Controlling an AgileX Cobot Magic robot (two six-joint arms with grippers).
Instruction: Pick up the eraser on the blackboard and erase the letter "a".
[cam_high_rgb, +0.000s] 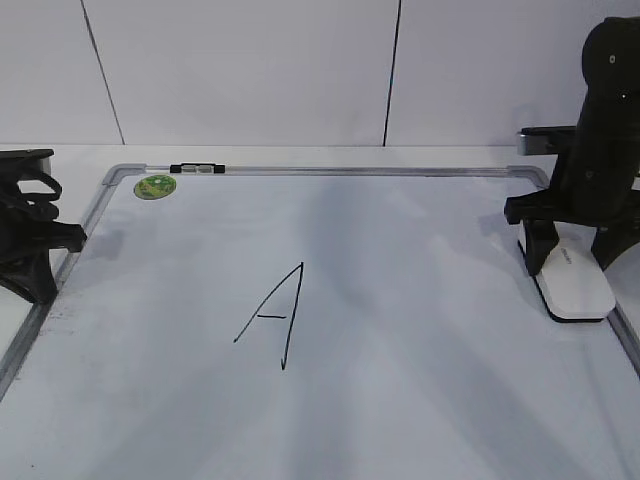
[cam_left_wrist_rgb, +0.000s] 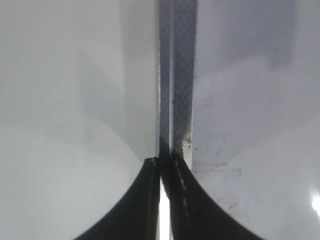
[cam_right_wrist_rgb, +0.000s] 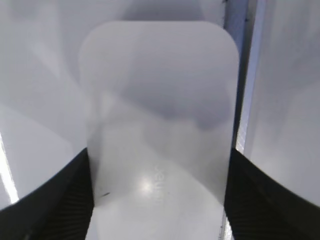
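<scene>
Eraser (cam_high_rgb: 575, 284): smooth white oblong block with rounded corners and a dark underside, lying on the whiteboard (cam_high_rgb: 400, 400) near its right edge. Grey lettering on top is too blurred to read. Right gripper (cam_high_rgb: 574, 262): black fingers straddle the eraser's far end and look closed against its sides. Left gripper (cam_left_wrist_rgb: 165, 172): jaws pressed together, empty, over the grey metal frame at the left. Board is glossy white; large angular "A" (cam_high_rgb: 272, 315) in thin black marker.
</scene>
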